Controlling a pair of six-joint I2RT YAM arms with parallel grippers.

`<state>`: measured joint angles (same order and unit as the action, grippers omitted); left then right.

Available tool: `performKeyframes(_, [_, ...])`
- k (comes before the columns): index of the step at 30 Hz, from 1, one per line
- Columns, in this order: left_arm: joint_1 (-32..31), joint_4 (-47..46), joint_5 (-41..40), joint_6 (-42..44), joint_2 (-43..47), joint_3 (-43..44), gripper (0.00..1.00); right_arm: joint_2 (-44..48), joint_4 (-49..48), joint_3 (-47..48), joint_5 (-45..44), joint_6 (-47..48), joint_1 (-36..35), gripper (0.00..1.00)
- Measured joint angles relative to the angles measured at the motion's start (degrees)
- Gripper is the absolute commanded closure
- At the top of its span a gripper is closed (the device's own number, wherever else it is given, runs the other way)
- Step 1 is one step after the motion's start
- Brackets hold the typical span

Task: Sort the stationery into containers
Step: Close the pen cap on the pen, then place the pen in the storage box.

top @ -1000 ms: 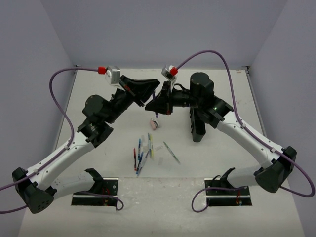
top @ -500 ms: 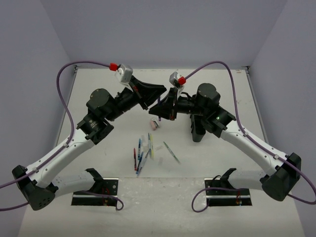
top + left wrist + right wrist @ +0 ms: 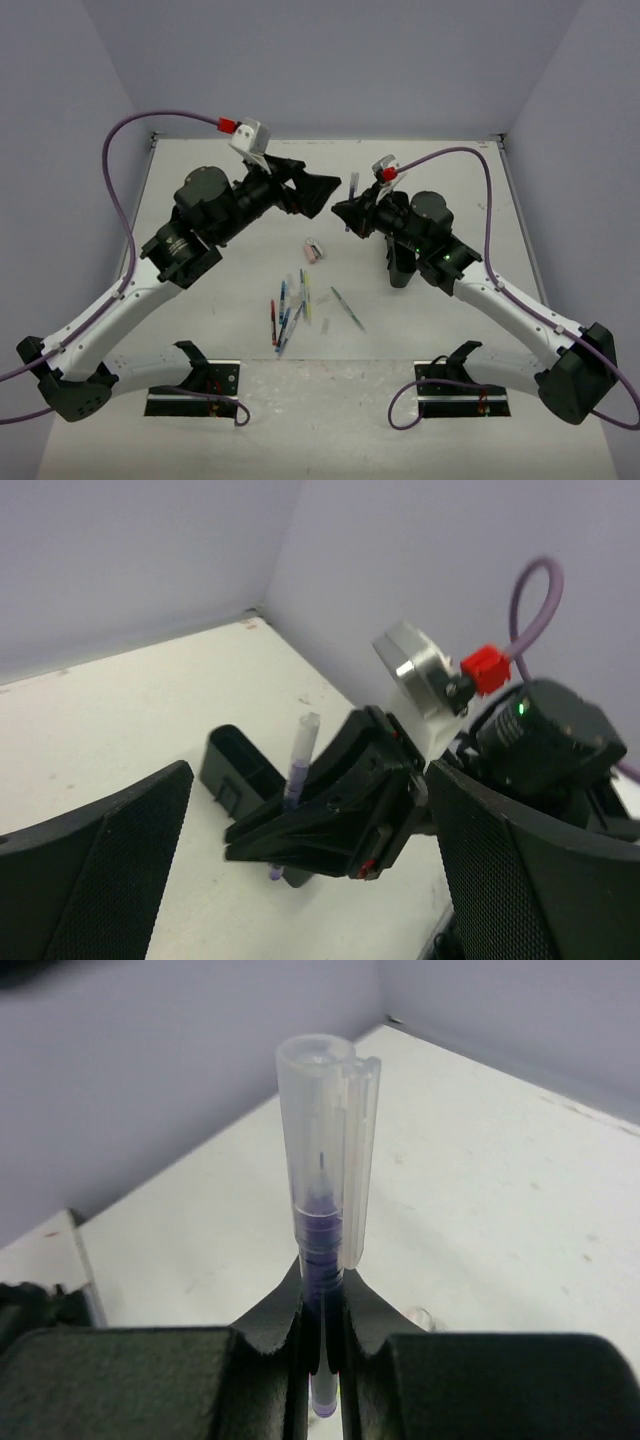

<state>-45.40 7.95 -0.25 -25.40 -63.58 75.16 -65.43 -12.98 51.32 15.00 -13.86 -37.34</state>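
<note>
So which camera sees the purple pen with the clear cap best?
The right wrist view. The purple pen looks big and sharp there, pinched in the right gripper, with its clear cap on top. The left wrist view shows the pen smaller, from the side, in that gripper. The top view shows only a tiny pale sliver.

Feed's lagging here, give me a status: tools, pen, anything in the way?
Left tool open, empty, close to right tool. Right tool shut on purple pen, clear cap up. Black tray partly under right arm; left tool clear of the path.
</note>
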Motion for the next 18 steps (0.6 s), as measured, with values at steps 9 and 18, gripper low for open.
performKeyframes(9, [0.1, 7.1, -13.7, 2.7, 9.8, 0.0, 0.00, -3.4, 0.9, -5.2, -16.5, -0.4, 14.4, 1.00])
performKeyframes(18, [0.1, 12.6, -14.7, 4.0, 12.9, -7.3, 0.00, -17.9, 0.5, 2.3, -19.6, -0.2, 19.1, 0.98])
